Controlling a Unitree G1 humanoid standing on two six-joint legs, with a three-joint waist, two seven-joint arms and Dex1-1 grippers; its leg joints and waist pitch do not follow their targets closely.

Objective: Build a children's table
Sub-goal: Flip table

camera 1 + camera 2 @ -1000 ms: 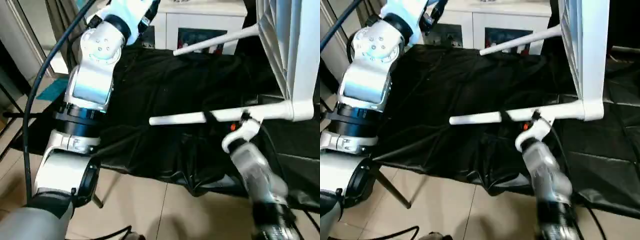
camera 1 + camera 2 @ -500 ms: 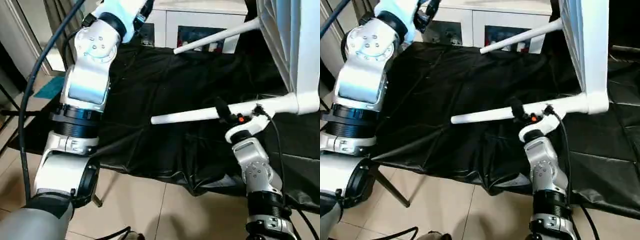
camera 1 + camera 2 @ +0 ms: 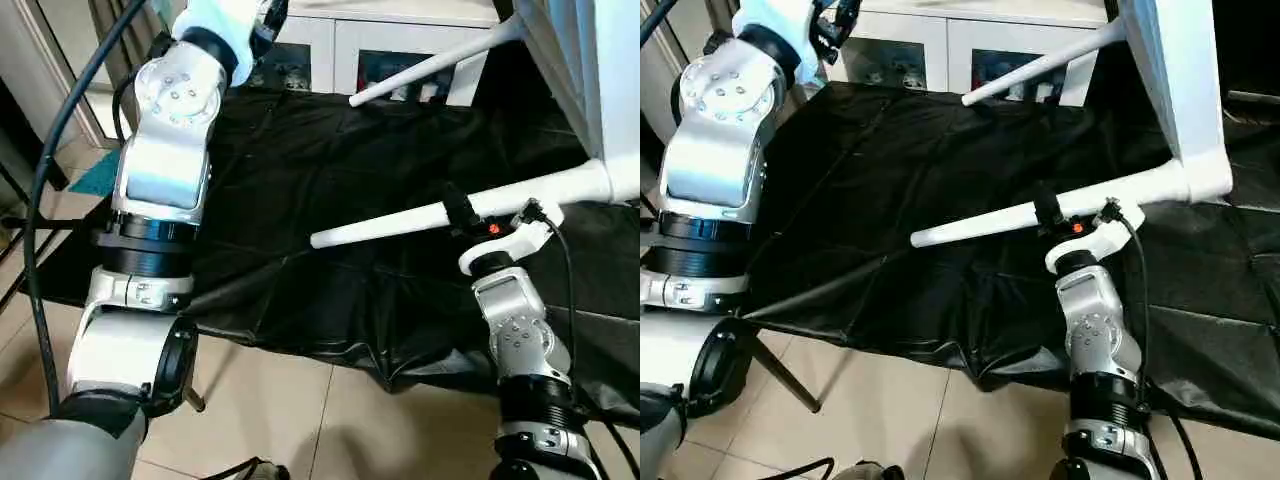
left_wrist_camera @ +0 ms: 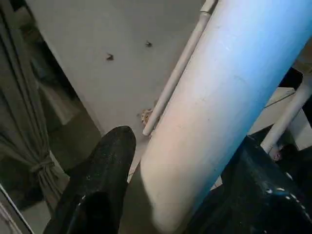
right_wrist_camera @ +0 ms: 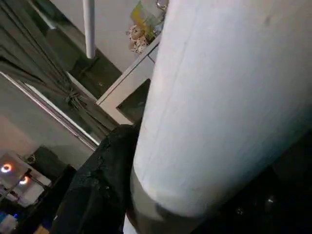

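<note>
The children's table lies on its side on the black cloth, with its white top (image 3: 1175,70) standing at the right and its legs pointing left. My right gripper (image 3: 468,212) comes up from below and is shut on the lower leg (image 3: 385,228); in the right wrist view that leg (image 5: 229,97) sits between its black fingers (image 5: 109,161). An upper leg (image 3: 430,68) slants above the cloth. My left arm (image 3: 170,140) reaches up at the left. In the left wrist view my left gripper (image 4: 187,146) is open around a thick white leg (image 4: 219,107).
A black-cloth-draped table (image 3: 300,160) carries the work, its front edge sagging toward the tiled floor (image 3: 330,420). A white glass-door cabinet (image 3: 400,45) stands behind it. A black cable (image 3: 45,200) loops along my left arm, and a curtain (image 4: 29,146) hangs at the side.
My right gripper's fingers have closed in around the lower leg, and its forearm now stands more upright under it. The leg's socket end sits a little higher.
</note>
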